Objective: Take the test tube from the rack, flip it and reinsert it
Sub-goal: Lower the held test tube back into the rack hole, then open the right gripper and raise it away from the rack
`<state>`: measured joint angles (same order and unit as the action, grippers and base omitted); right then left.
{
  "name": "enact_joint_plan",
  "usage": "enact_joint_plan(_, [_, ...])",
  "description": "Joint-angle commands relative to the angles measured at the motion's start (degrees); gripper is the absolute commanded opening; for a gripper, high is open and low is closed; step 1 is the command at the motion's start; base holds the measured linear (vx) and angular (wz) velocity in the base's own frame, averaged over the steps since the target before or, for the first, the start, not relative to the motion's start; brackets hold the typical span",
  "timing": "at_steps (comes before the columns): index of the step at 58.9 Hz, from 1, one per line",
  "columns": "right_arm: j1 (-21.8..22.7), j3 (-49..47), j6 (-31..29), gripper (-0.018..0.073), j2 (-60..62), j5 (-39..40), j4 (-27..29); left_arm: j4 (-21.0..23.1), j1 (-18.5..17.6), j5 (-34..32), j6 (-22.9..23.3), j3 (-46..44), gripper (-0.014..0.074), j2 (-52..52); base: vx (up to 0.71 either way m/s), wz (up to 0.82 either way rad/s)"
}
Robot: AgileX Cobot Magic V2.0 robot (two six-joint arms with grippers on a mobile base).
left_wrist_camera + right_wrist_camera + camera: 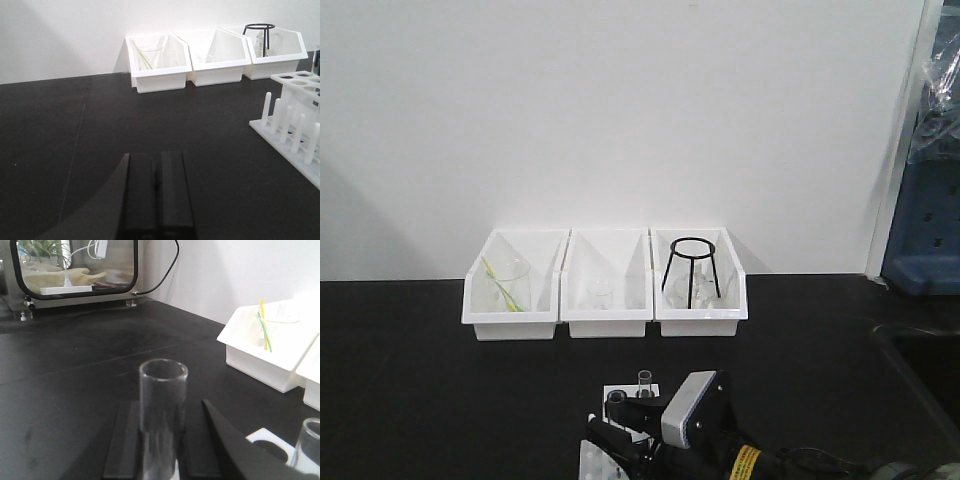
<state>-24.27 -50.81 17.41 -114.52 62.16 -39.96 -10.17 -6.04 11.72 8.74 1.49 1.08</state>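
Observation:
The white rack (pixel 603 462) sits at the table's near edge, its pegs and round holes showing in the left wrist view (pixel 295 117). My right gripper (pixel 162 405) is partly open around an upright clear test tube (pixel 163 405), open rim up, one finger to each side. In the front view that gripper (pixel 617 410) hangs over the rack with the tube (pixel 616 398) in it. A second tube (pixel 307 442) stands in the rack just beside it (pixel 644 380). My left gripper (pixel 156 156) is shut on nothing, low over the black table, left of the rack.
Three white bins line the back wall: the left one (pixel 512 322) holds a beaker with yellow-green sticks, the middle one (pixel 608 320) a small beaker, the right one (pixel 700 318) a black tripod stand (pixel 691 268). A glass-fronted case (pixel 75 267) stands far off in the right wrist view.

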Motion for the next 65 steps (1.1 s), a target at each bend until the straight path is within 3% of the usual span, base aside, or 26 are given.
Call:
enact_joint_plan(1, [0.2,-1.5,-0.5,0.0287,2.7,5.9,0.7,0.3,0.0,-4.6,0.5,-0.2,-0.0006,0.4,0.0,0.0])
enact_joint_plan(13, [0.2,-1.5,-0.5,0.051,4.1,7.4,0.9,0.3,0.0,-4.6,0.5,-0.2,-0.0006,0.4,0.0,0.0])
enact_joint_plan(23, [0.2,-1.5,2.3,0.0522,10.5,2.5,2.7,0.3,0.0,-4.6,0.5,-0.2,-0.0006,0.4,0.0,0.0])
enact_joint_plan(32, [0.2,-1.4,7.4,0.0405,20.2,-10.1,2.7,0.3,0.0,-4.6,0.5,-0.2,-0.0006,0.4,0.0,0.0])
enact_joint_plan(43, [0.2,-0.8,14.4,-0.0017,33.5,-30.1,-1.8,0.3,0.0,-4.6,0.5,-0.2,-0.0006,0.4,0.0,0.0])
enact_joint_plan(52, [0.2,6.7,21.4,-0.0014,44.8,-36.5,-3.4,0.3,0.0,-4.6,0.5,-0.2,-0.0006,0.4,0.0,0.0])
enact_joint_plan(65, [0.2,22.6,23.9,-0.0012,63.5,-38.8,-3.4,0.3,0.0,-4.6,0.5,-0.2,-0.0006,0.4,0.0,0.0])
